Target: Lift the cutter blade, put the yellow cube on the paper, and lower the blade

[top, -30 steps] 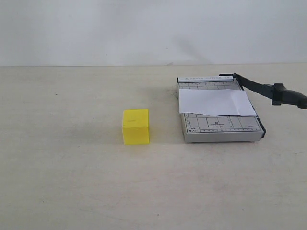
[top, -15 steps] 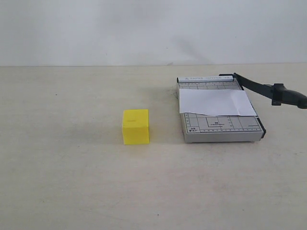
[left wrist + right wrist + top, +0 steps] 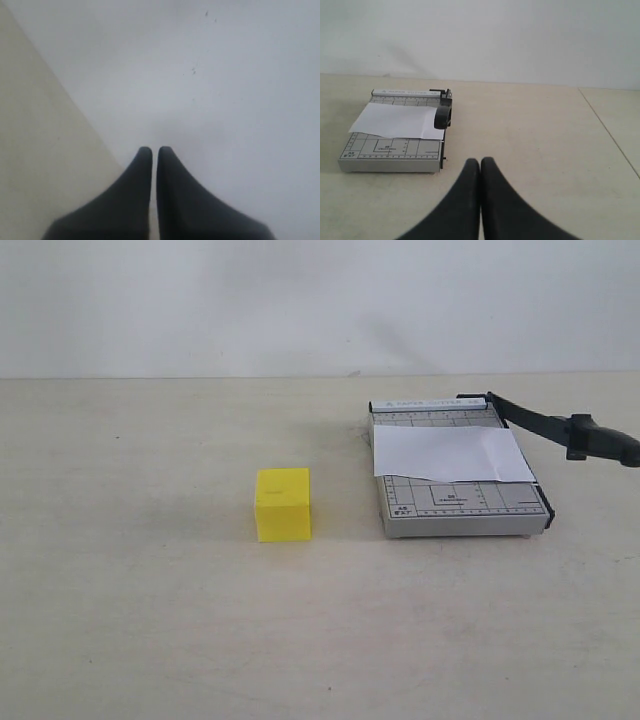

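The yellow cube (image 3: 283, 504) rests on the table, left of the grey cutter base (image 3: 458, 508). The white paper (image 3: 450, 453) lies across the base, also seen from the right wrist as the paper (image 3: 397, 121). The cutter blade (image 3: 560, 428) is lifted, slanting up and out to the right from its hinge at the base's far right corner; the right wrist view shows the blade (image 3: 443, 113) end-on. Neither gripper appears in the exterior view. My left gripper (image 3: 151, 150) is shut and empty, facing a pale wall. My right gripper (image 3: 480, 162) is shut and empty, short of the base (image 3: 390, 155).
A pale wall (image 3: 320, 300) stands behind the beige table (image 3: 150, 620). In the right wrist view a seam or table edge (image 3: 610, 135) runs along one side.
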`<state>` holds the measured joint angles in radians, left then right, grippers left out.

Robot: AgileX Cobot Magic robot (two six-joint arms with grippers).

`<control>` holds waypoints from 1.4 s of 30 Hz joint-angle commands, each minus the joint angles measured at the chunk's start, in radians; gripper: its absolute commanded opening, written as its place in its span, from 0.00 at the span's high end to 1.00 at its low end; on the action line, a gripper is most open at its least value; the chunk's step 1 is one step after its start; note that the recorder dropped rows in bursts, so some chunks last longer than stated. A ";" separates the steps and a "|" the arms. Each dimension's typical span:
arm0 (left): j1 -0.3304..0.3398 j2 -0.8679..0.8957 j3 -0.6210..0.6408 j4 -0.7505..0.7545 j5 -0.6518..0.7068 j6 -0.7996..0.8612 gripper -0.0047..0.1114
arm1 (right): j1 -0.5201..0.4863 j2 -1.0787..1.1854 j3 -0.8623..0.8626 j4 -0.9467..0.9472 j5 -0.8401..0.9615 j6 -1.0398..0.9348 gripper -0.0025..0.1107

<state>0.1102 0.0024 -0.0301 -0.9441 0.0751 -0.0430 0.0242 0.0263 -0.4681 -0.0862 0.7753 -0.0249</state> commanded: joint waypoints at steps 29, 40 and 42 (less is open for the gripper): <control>-0.766 1.964 -1.202 -0.800 0.184 1.738 0.92 | -0.004 0.746 0.002 0.015 -0.490 0.125 0.98; -0.832 2.309 -1.623 -0.800 0.048 1.733 0.92 | -0.004 0.715 0.002 0.053 -0.511 0.125 0.98; -0.832 2.334 -1.649 -0.800 0.048 1.733 0.92 | -0.004 0.715 0.002 0.053 -0.511 0.125 0.98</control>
<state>-0.7152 2.3037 -1.6398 -1.7340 0.1361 1.6965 0.0235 0.7462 -0.4681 -0.0348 0.2704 0.0973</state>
